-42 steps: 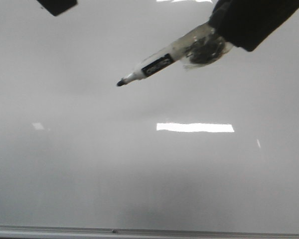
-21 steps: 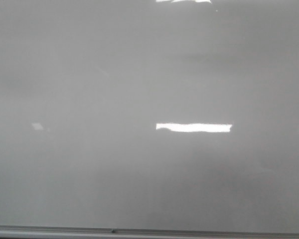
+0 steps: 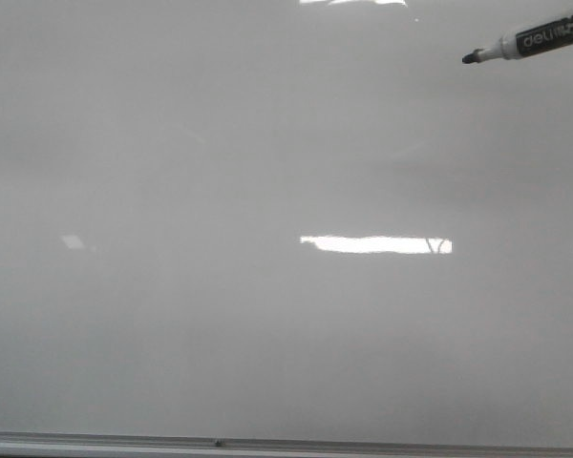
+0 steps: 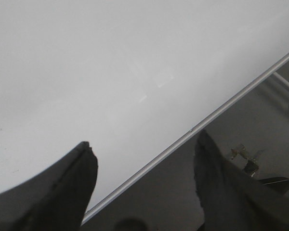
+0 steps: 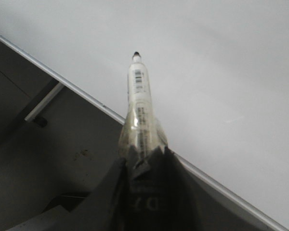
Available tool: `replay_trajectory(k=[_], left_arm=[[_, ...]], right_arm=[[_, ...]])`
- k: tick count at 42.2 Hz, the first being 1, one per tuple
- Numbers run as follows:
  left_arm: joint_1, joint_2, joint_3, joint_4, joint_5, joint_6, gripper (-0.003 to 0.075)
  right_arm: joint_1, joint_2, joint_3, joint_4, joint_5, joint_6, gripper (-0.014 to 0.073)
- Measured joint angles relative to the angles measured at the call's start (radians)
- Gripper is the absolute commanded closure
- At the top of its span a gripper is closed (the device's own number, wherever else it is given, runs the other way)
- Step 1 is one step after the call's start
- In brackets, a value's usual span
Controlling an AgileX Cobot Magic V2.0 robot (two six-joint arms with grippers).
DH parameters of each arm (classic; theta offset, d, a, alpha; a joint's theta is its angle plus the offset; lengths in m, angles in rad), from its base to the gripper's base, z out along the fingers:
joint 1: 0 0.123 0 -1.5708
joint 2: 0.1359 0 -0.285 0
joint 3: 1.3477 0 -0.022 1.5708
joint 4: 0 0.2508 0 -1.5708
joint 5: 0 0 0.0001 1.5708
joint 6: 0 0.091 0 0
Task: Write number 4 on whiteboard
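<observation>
Front view shows the marker (image 3: 527, 43), clamped in the right gripper (image 5: 143, 159), tip aimed left over the blank whiteboard (image 3: 220, 315); the left gripper (image 4: 144, 159) is open, empty.

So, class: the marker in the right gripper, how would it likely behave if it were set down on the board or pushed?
The marker looks like a straight round barrel, so it would probably roll if laid on the glossy whiteboard. It appears rigid, so pushing should slide or roll it, not bend it. It seems slim, likely light; the right gripper holds it wrapped in clear tape, perhaps because it slips.
</observation>
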Motion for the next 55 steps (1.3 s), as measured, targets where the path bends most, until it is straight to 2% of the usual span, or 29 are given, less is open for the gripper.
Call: replay_trajectory(k=[10, 16, 28, 36, 43, 55], left_arm=[[0.000, 0.000, 0.000, 0.000, -0.009, 0.000, 0.0293], [0.000, 0.000, 0.000, -0.002, -0.012, 0.000, 0.0292], [0.000, 0.000, 0.000, -0.002, -0.028, 0.000, 0.0292], [0.000, 0.000, 0.000, -0.002, -0.049, 0.000, 0.0292], [0.000, 0.000, 0.000, -0.002, -0.057, 0.000, 0.0292], [0.000, 0.000, 0.000, -0.001, -0.090, 0.000, 0.0292]], right_arm=[[0.005, 0.052, -0.014, 0.059, -0.122, -0.006, 0.0652], [0.056, 0.164, -0.064, 0.064, -0.151, -0.007, 0.0652], [0.137, 0.386, -0.089, 0.047, -0.363, 0.041, 0.0652], [0.105, 0.520, -0.161, 0.036, -0.436, 0.050, 0.0652], [0.059, 0.533, -0.179, 0.032, -0.467, 0.050, 0.0652], [0.059, 0.567, -0.193, 0.032, -0.502, 0.050, 0.0652]])
